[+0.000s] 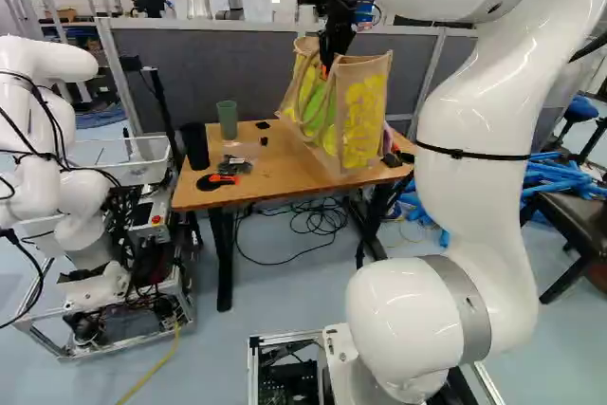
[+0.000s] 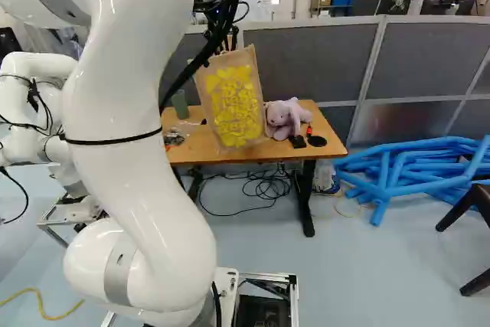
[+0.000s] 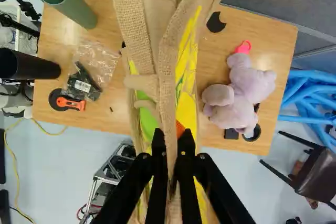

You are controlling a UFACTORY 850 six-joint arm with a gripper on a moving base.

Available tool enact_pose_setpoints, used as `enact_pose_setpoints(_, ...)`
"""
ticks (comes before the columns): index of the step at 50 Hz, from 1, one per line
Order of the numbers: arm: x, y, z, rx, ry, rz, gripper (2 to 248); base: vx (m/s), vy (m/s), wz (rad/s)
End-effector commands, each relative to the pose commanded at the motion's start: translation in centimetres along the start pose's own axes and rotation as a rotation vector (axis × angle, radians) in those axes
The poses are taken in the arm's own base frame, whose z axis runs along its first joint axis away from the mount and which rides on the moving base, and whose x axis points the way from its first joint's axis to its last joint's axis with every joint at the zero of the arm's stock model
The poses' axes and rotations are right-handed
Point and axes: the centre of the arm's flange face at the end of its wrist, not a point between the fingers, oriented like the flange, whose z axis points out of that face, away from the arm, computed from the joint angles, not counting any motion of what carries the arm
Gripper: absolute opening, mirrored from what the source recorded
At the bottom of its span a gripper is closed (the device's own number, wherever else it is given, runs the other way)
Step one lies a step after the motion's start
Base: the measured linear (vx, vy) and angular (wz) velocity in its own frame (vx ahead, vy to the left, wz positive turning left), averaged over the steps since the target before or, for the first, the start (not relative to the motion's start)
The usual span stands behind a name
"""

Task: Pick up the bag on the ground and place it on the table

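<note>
In the left base view my gripper is above the table, at the top of a burlap bag with yellow and green print. The wrist view has the gripper shut on the bag's handle, a strap of burlap pinched between both fingers. Upright and slightly tilted, the bag hangs at the middle of the table; whether its bottom touches the tabletop I cannot tell.
Beside the bag lies a purple plush toy. Across from it are a green cup, a black cup and an orange-and-black tool. Another robot stands left. Grey partitions rise behind; blue tubes lie right.
</note>
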Motion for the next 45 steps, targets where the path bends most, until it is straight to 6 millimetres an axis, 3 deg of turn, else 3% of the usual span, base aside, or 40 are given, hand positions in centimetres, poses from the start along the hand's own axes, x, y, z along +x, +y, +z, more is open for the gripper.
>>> enact_pose_setpoints(24,0.2,0.1,0.1,0.000,0.001,0.000,23,0.008,0.000,0.003)
enact_pose_setpoints(45,1.7,0.5,0.6,-0.004,0.012,-0.001,23,0.000,0.000,0.000)
